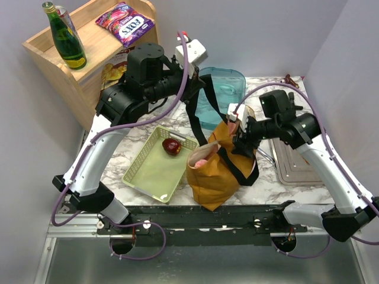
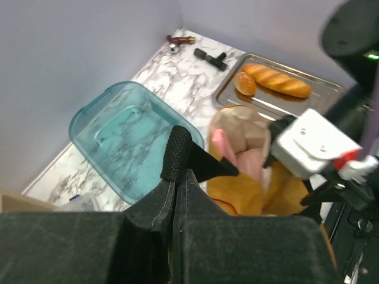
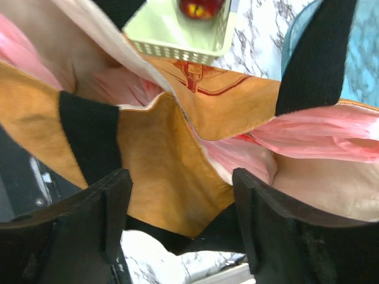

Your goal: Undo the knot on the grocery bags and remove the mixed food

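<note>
Bright, even light; wrist close-ups are blurred.

place: robot lab cell | plain grey walls [image 1: 23,118] | marble-print table [image 1: 265,189] | arm mounting rail [image 1: 207,218]

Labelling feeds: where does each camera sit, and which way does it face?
Top external: above, behind the bases, looking down on the table; left arm and right arm show.
Left wrist: on the left arm, facing tub, tote and tray; the left claw, shut on a strap, shows.
Right wrist: on the right arm, facing into the tote; the open right claw shows.
All three share the tote.
</note>
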Robot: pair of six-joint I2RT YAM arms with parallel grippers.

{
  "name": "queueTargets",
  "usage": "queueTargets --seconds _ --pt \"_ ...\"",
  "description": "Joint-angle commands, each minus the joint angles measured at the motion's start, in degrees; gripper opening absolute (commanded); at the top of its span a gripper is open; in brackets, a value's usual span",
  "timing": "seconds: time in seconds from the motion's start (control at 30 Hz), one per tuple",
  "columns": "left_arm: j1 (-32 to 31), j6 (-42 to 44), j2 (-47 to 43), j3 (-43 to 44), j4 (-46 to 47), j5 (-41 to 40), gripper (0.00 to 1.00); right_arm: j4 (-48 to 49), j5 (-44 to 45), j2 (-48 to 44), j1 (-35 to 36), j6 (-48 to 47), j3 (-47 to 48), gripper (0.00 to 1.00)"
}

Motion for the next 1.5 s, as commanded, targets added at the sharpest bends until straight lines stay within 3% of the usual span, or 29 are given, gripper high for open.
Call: queueTargets --seconds 0.0,0.23,0.4,0.57,0.6,0.63,0.7,0.83,0.87,0.9,1.07,1.33,1.37,1.47 --pt "5.1 -3.6 0.0 -1.2 0.9 0.2 0.0 0.4 5.7 -5.0 0.6 -3.8 -4.1 0.69" --pt "9.1 -3.8 0.2 -3.8 0.4 1.7 0.0 -4.1 8.8 -9.8 0.6 -5.0 -4.9 0.25" --pt "11.0 -3.6 1.4 -5.9 0.2 0.4 0.0 -5.3 11.0 -12.6 0.6 -4.9 -5.9 0.02" --pt "11.6 -2.3 1.7 -6.5 0.0 3.2 0.0 -4.2 11.8 -14.4 0.6 -4.7 -7.7 0.01" --pt "11.3 -2.4 1.5 -6.7 0.1 4.2 0.0 -3.6 11.2 -14.2 0.6 -4.0 -7.0 0.03" --pt "11.0 -2.3 1.4 -6.7 0.0 4.8 0.0 -3.2 10.4 -14.0 0.6 -3.5 -6.0 0.11" --pt "10.3 -1.8 1.0 -6.9 -0.2 5.8 0.0 -3.0 7.9 -13.4 0.6 -3.1 -3.4 0.41" --pt "9.7 -2.1 0.4 -6.8 -0.2 6.2 0.0 -0.6 4.8 -12.1 0.6 -4.0 0.8 0.81" --pt "9.7 -2.2 0.4 -6.6 -0.3 6.3 0.0 -0.5 4.4 -11.0 0.6 -4.7 1.8 0.96" --pt "9.6 -2.1 0.4 -6.5 -0.3 6.6 0.0 -0.7 4.2 -9.5 0.6 -5.6 3.1 1.0" --pt "9.4 -2.1 0.2 -6.7 -0.5 7.2 0.0 0.6 3.7 -2.9 0.9 -9.4 5.3 1.0" --pt "9.4 -2.9 0.0 -7.6 0.2 7.3 0.0 3.5 8.7 -1.5 3.6 -17.0 -3.0 0.97" --pt "9.4 -3.1 0.1 -7.5 0.2 7.5 0.0 4.0 9.6 -1.7 4.2 -17.8 -4.7 0.95" --pt "9.4 -3.0 1.0 -7.2 -0.1 6.7 0.0 2.1 11.5 -2.2 5.8 -18.9 -7.2 0.7"
